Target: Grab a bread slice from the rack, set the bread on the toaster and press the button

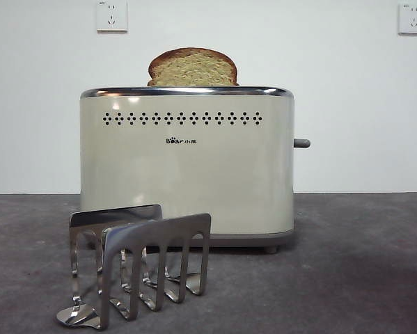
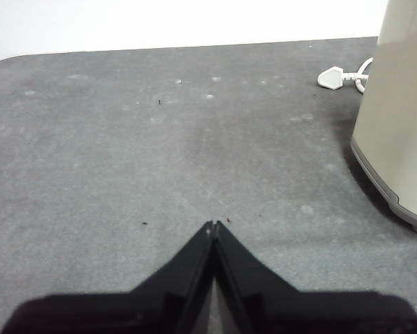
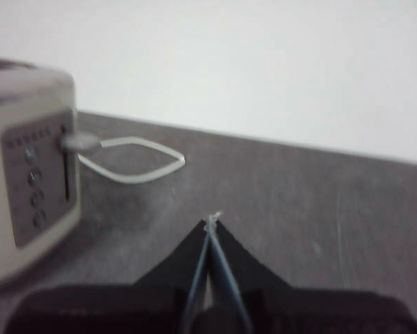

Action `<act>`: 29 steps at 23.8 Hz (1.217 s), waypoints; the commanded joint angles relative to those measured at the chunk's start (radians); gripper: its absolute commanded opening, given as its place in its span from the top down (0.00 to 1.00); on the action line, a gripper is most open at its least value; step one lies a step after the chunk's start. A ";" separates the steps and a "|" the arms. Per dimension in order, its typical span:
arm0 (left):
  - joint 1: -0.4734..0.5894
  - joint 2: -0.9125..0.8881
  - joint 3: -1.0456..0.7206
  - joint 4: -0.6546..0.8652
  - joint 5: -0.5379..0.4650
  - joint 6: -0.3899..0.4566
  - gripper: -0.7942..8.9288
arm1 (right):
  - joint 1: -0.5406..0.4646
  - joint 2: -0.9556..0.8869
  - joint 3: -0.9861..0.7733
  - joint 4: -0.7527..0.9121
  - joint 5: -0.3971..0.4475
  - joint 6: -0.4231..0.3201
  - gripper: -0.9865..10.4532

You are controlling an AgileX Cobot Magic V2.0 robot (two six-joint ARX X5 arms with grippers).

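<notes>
The slice of bread (image 1: 192, 68) stands upright in the top of the cream toaster (image 1: 187, 167), its domed brown crust showing above the chrome rim. The steel rack (image 1: 135, 268) stands empty in front of the toaster, low and to the left. The grey button lever (image 1: 302, 143) sticks out of the toaster's right side, high up; it also shows in the right wrist view (image 3: 79, 142). My left gripper (image 2: 214, 226) is shut and empty over the table beside the toaster's side (image 2: 396, 118). My right gripper (image 3: 211, 221) is shut and empty, off the toaster's control panel side (image 3: 34, 174).
A white power cord (image 3: 135, 163) loops on the grey table behind the toaster, with its plug (image 2: 333, 76) lying near the back edge. Two white wall sockets (image 1: 111, 15) hang on the wall behind. Neither arm shows in the front view.
</notes>
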 commanded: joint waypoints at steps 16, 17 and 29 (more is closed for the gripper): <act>0.003 0.006 -0.010 0.007 0.003 0.001 0.92 | -0.001 -0.002 -0.009 -0.145 0.157 0.159 0.91; 0.003 0.006 -0.010 0.007 0.003 0.001 0.92 | 0.000 -0.002 -0.009 -0.145 0.157 0.159 0.91; 0.003 0.006 -0.010 0.007 0.003 0.001 0.92 | -0.001 -0.002 -0.009 -0.144 0.157 0.159 0.91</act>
